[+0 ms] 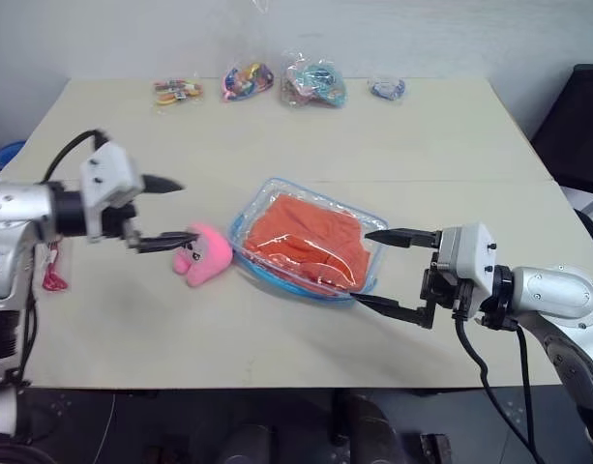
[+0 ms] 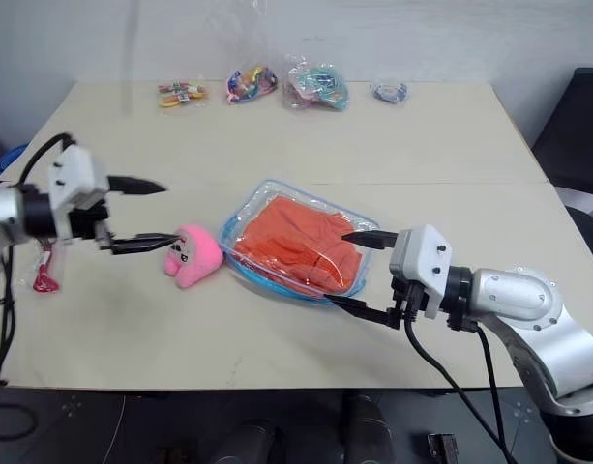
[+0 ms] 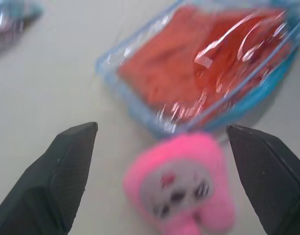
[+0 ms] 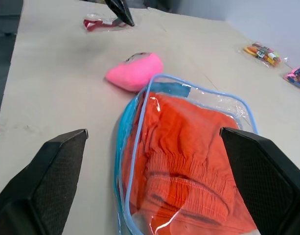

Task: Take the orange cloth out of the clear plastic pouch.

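Two claws spread, empty: left claw [image 1: 170, 211], right claw [image 1: 383, 269] | orange cloth [image 1: 306, 242] inside clear pouch [image 1: 262, 198] on tabletop [image 1: 422, 135] | advice: pin pouch, pinch cloth at opening, avoid pink toy [image 1: 201, 254].

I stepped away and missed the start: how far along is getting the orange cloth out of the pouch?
Nothing looks done yet: the orange cloth lies fully inside the clear plastic pouch on the table. In hand: nothing. The left gripper is open above the pink plush toy, and the right gripper is open at the pouch's near end. Left: hold the pouch and pull the cloth out.
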